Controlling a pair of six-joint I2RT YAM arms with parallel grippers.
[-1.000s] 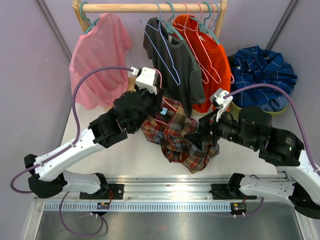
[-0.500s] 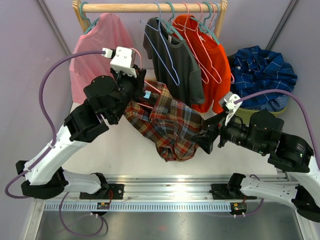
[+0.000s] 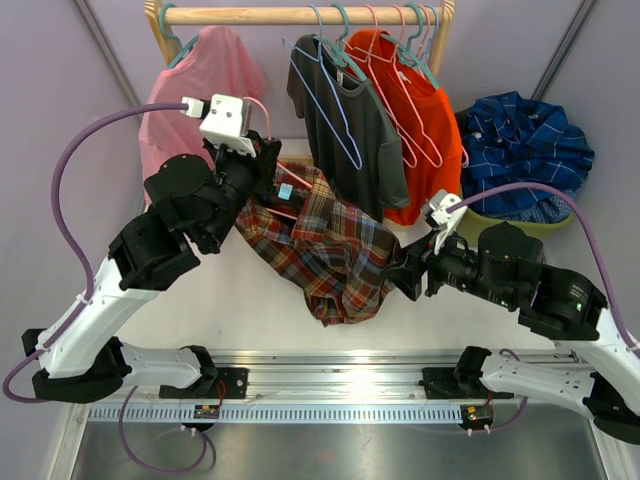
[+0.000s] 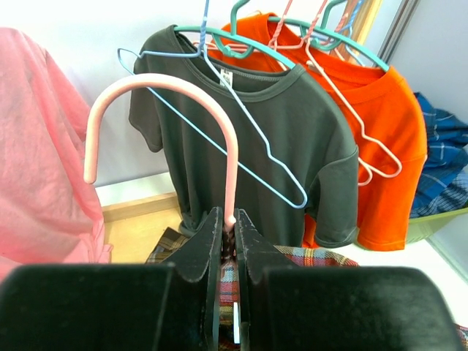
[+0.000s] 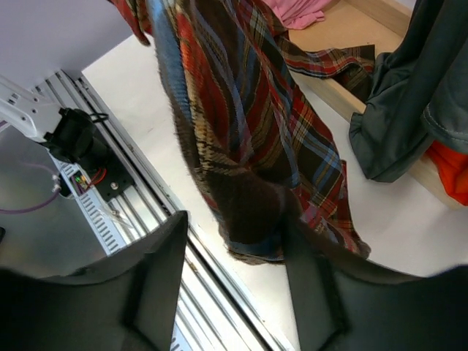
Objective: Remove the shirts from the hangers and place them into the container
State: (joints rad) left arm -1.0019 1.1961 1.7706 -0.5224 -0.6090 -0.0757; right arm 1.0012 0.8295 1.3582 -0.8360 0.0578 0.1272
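Observation:
My left gripper (image 4: 229, 216) is shut on the neck of a pink hanger (image 4: 161, 82). From that hanger the red-brown-green plaid shirt (image 3: 320, 245) hangs above the table. In the top view the left gripper (image 3: 272, 185) sits at the shirt's collar. My right gripper (image 3: 398, 275) is at the shirt's lower right edge. In the right wrist view its jaws (image 5: 235, 223) stand apart, with the hem of the plaid shirt (image 5: 241, 124) hanging between them. The yellow-green container (image 3: 500, 218) at the back right holds a dark blue plaid shirt (image 3: 525, 140).
A wooden rail (image 3: 300, 15) at the back carries a pink shirt (image 3: 200, 120), a dark grey shirt (image 3: 365, 140) and an orange shirt (image 3: 425, 110) on hangers, plus a bare lavender hanger (image 3: 335, 130). A metal rail (image 3: 330, 385) runs along the near edge.
The left arm has lifted the hanger and plaid shirt up and back to the left. The right gripper has stayed by the shirt's hem, and its jaws have narrowed.

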